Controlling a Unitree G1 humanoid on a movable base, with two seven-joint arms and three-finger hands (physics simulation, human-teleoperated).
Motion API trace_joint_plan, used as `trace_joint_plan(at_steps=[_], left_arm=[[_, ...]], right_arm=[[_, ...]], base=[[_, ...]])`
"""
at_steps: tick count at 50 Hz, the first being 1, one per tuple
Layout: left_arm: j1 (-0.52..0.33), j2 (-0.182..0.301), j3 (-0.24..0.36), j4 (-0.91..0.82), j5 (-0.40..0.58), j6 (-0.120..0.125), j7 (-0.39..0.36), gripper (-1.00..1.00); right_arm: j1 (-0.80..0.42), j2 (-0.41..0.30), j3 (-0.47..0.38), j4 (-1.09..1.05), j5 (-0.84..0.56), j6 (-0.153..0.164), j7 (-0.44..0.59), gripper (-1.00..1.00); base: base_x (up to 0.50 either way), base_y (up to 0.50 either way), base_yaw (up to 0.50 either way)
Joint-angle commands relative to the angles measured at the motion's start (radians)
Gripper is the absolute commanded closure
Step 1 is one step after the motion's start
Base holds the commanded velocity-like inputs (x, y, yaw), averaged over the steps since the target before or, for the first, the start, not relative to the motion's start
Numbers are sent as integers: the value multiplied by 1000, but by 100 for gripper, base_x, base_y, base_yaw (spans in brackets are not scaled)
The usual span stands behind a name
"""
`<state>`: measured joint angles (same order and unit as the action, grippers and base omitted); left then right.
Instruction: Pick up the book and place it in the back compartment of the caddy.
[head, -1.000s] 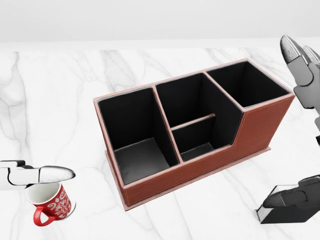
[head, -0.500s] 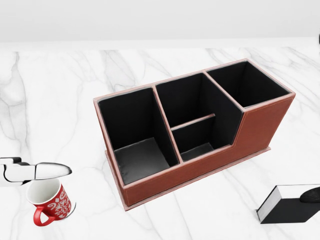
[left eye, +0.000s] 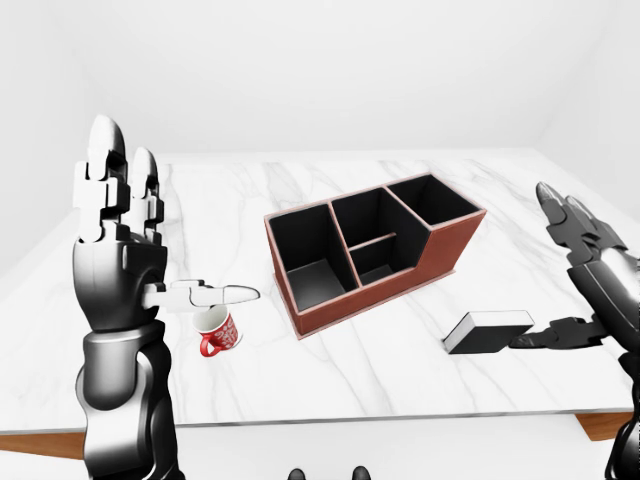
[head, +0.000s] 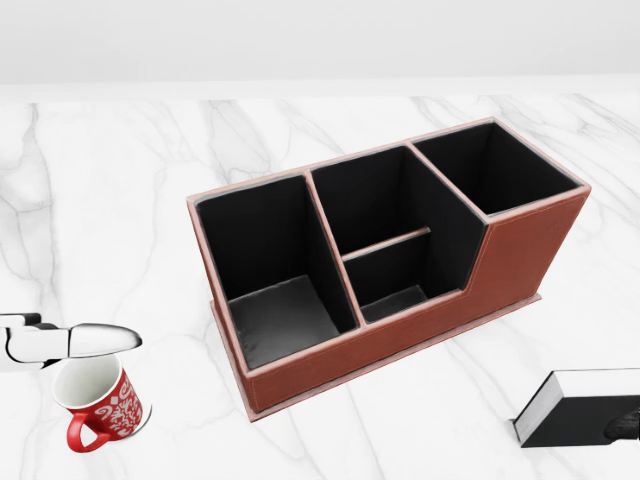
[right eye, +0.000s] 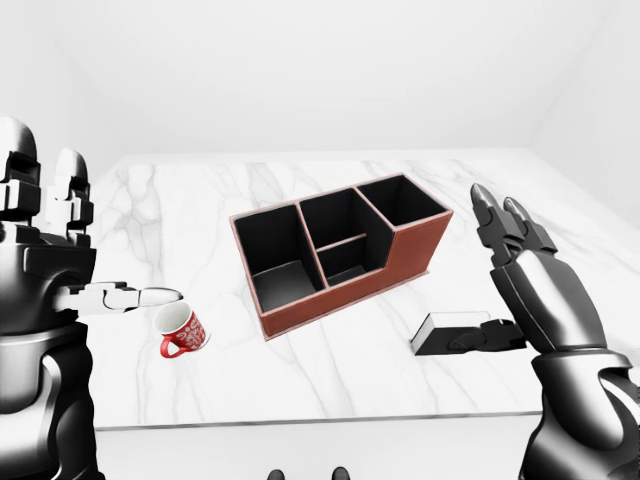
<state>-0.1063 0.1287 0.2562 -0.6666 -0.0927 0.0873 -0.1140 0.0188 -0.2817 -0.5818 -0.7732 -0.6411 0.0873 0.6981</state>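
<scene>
The black book (head: 575, 405) with white page edges stands on its edge on the marble table, to the lower right of the caddy. The red-brown caddy (head: 390, 260) has a black lining, one wide bay at its left, a split middle bay and a taller bay at its right. My right hand (right eye: 485, 270) is open, fingers raised beside the book (right eye: 455, 333), and its thumb lies against the book's right end. My left hand (left eye: 175, 220) is open too, fingers pointing up, with its thumb stretched out just above a mug.
A red mug (head: 100, 400) with a white pattern stands upright to the lower left of the caddy, under my left thumb (head: 90, 340). The marble table's near edge (left eye: 350, 420) runs along the bottom of the eye views. White walls surround the table.
My right hand has left the head view to the right and downward; its fingers are gone from the top right, and only the thumb tip shows by the book. The left thumb drifted slightly left.
</scene>
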Motion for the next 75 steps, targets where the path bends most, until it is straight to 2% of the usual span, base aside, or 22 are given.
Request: trace_joint_plan(at_steps=[1,15,34,48,58,68,75], left_arm=[[2,0,0,-2,2,0,-2,-100],[1,0,1,-6,0,0,-1,-100],[1,0,1,-6,1,0,-2,-100],[0,1,3,-4,-1,0,-1,-100],[3,-1,-1,-7,3,0,-1,-100],[7,-5,-9,1,11,0,-3,-100],[3,-4,-4,0,9,0,-5,-100]], right_arm=[[48,45,0,115,6,0,0,-100],[101,79,31,285,13,0,0,-100],[112,93,72,345,-6,0,0,-100],[87,81,130,399,-49,0,-7,-100],[95,70,125,445,-51,0,-37,-100],[70,35,110,554,-38,0,-91,-100],[32,3,129,653,-27,0,-146,-100]], base=[[0,0,0],[0,0,0],[0,0,0],[0,0,0],[0,0,0],[0,0,0],[0,0,0]])
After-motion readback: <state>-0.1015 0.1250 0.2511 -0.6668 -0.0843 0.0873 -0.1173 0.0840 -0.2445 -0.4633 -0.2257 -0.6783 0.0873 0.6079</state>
